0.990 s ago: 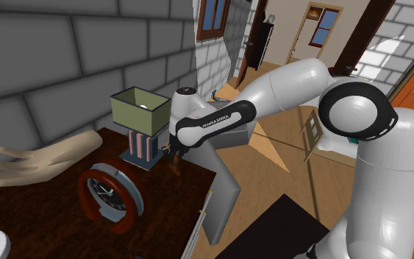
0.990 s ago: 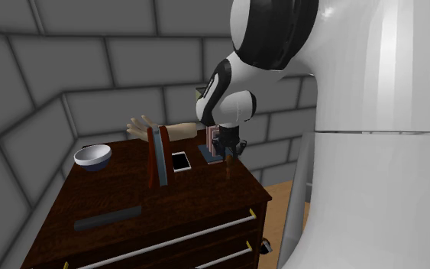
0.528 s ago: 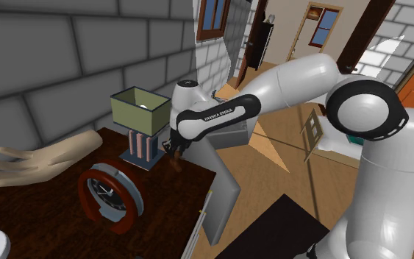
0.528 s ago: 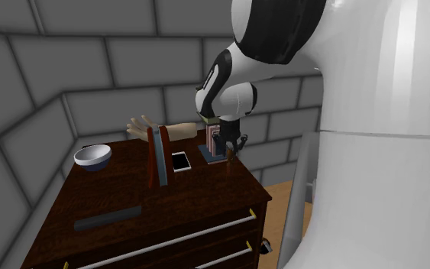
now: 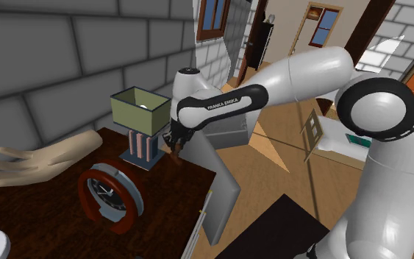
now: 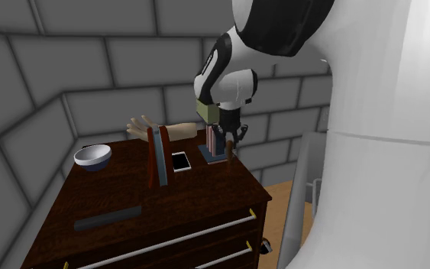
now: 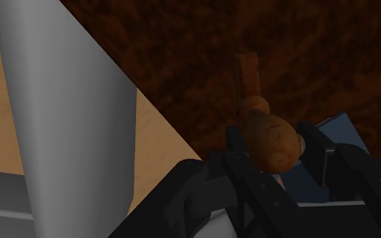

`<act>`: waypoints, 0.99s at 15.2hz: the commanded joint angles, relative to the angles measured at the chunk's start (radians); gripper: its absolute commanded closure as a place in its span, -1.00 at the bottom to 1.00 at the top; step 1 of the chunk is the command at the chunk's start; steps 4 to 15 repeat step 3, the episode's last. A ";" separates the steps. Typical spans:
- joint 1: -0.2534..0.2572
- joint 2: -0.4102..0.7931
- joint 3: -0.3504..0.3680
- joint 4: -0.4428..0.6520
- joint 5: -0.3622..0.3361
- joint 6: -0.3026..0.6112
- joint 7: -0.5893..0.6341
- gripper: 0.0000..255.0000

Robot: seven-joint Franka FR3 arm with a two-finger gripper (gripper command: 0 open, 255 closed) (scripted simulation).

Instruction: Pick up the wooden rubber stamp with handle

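Grey block walls (image 6: 91,69) enclose a dark brown wooden dresser (image 6: 167,206), and all items described below sit on or over its top. We see the white arm (image 5: 301,73) reach across to the dresser edge at the shoulder view's right, with the black two-finger gripper (image 7: 271,150) pointing down at the wood.

Its fingers (image 7: 315,143) stand at a narrow gap and clasp the brown wooden stamp with a round knob handle (image 7: 269,135) by the knob. The stem runs away from the gripper toward the dresser top. We locate the stamp (image 5: 176,154) roughly upright beneath the gripper (image 5: 174,140), just beside the pink-and-grey striped block on a blue base (image 5: 143,146). That block carries an olive-green open box (image 5: 140,109). We cannot tell whether the stamp's lower end touches the wood.

Toward the shoulder view's left lie a beige hand-shaped model (image 5: 36,158) and a round dial framed by a dark red ring (image 5: 109,193), both well apart from the gripper. In the second exterior view we note:
- a white bowl with a bluish outer wall (image 6: 92,151) at the far left corner;
- a dark-screened phone with a white border (image 6: 180,161) lying flat near the striped block;
- a dark grey flat bar (image 6: 108,218) near the front edge.

A plain grey panel (image 5: 223,199) stands beside the dresser.
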 commanded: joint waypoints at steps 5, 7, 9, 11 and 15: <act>-0.002 -0.011 0.001 0.015 0.005 -0.026 -0.006 1.00; -0.002 -0.011 0.001 0.015 0.005 -0.026 -0.006 1.00; -0.002 -0.011 0.001 0.015 0.005 -0.026 -0.006 1.00; -0.002 -0.011 0.001 0.015 0.005 -0.026 -0.006 1.00; -0.002 -0.011 0.001 0.015 0.005 -0.026 -0.006 1.00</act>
